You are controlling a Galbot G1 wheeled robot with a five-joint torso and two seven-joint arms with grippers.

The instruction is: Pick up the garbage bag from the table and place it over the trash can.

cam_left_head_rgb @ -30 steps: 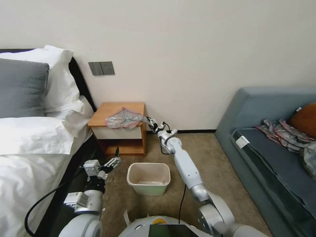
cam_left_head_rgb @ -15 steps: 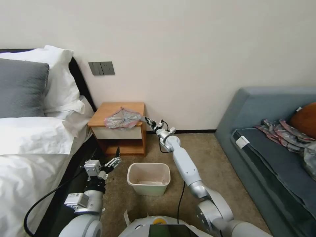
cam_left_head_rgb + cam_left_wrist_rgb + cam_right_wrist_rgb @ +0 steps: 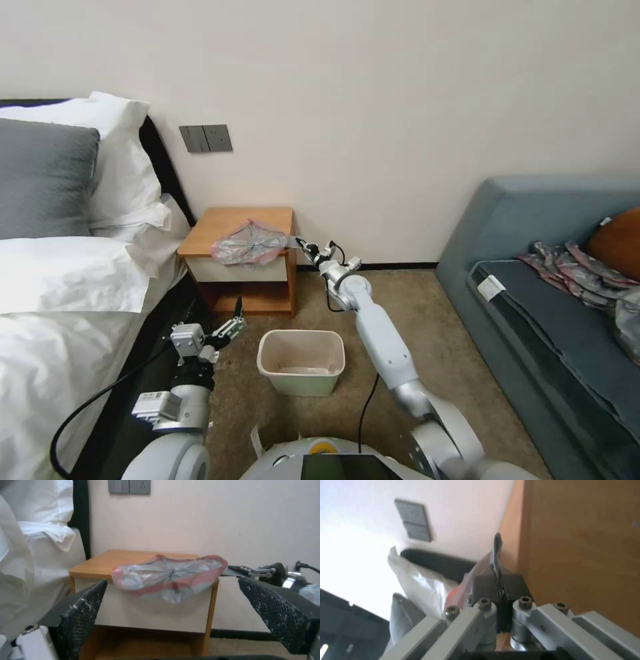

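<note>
The garbage bag lies crumpled on the table, grey film with a pinkish-red rim, its front hanging over the white drawer. My right gripper reaches in from the right at tabletop height. Its fingers are pressed together at the bag's right rim, and pink film lies against them in the right wrist view, beside the right gripper. The trash can stands on the carpet in front of the table. My left gripper hangs open and low to the can's left; in its own view the left gripper frames the bag.
A bed with white bedding flanks the table on the left. A grey-blue sofa holding more garbage bags stands on the right. The wall runs close behind the table. Open carpet lies between the can and the sofa.
The right gripper has closed at the bag's right rim and risen slightly, and the bag has bunched slightly leftward. The left arm has hardly moved.
</note>
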